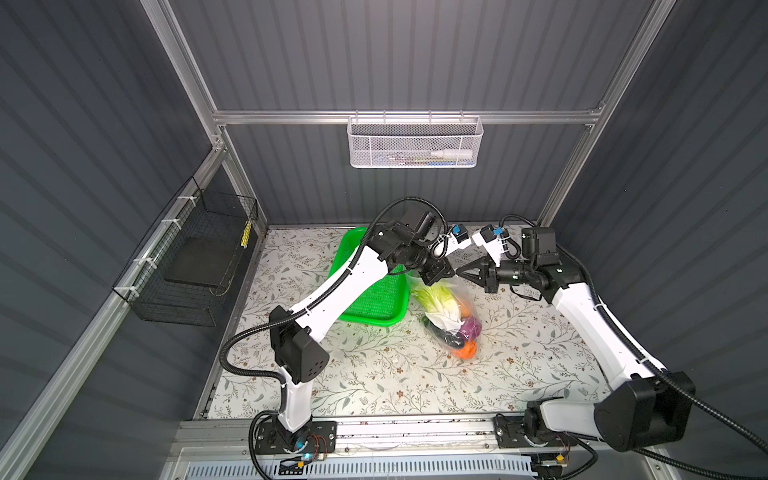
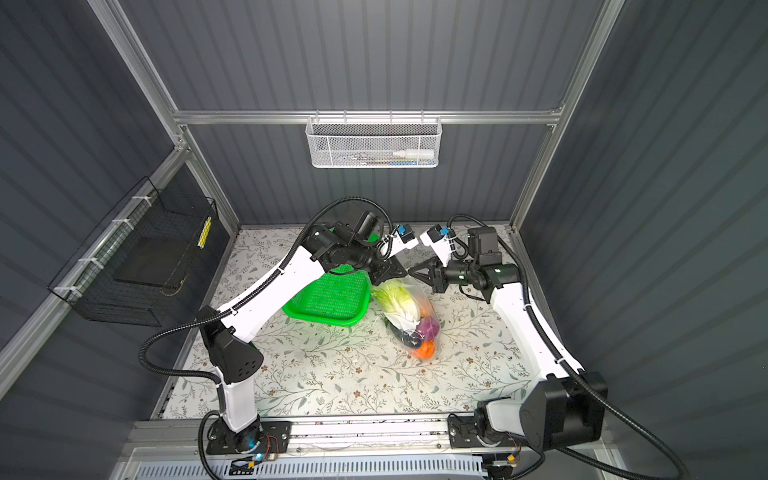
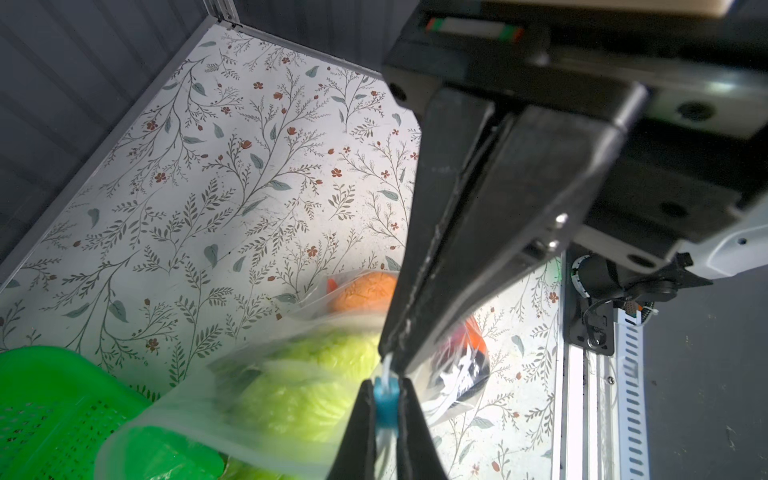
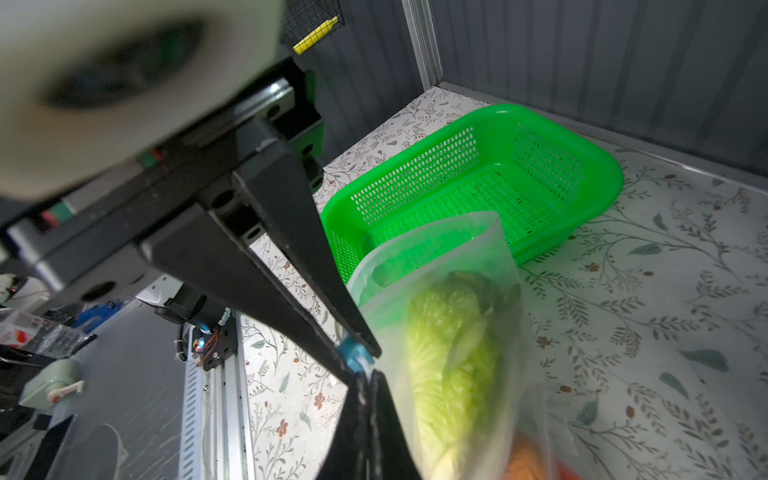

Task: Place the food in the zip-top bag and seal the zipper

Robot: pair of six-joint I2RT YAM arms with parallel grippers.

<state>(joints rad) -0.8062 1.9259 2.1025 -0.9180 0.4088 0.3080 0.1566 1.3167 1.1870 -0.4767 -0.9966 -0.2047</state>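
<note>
- Clear crinkly plastic zip-top bag [image 4: 440, 241] of toy vegetables [image 1: 436, 299] sat just beside the bright green perforated plastic basket [image 1: 374, 297].
- Right gripper pinched the bag tight, jaws closed.
- Left gripper clamped the light-blue slider tab [image 3: 384, 401].

Your left arm [image 1: 349, 282] leans from its base toward the back middle of the desk [image 1: 374, 374]. Its elbow is raised and its wrist [image 1: 405, 249] is turned so the left claw [image 1: 449, 271] points rightward. Your right arm [image 1: 590, 320] mirrors it from the other side, wrist [image 1: 523, 272] roughly level, right claw [image 1: 460, 274] pointing leftward. The two claws meet tip to tip above the desk. Your right claw's fingers [image 3: 478, 232] lie pressed together, pinching the top edge of the zip-top bag [image 4: 457, 249]. Your left claw's fingers [image 4: 291, 249] are closed on the blue slider [image 3: 384, 409], just beside that pinch.
</note>
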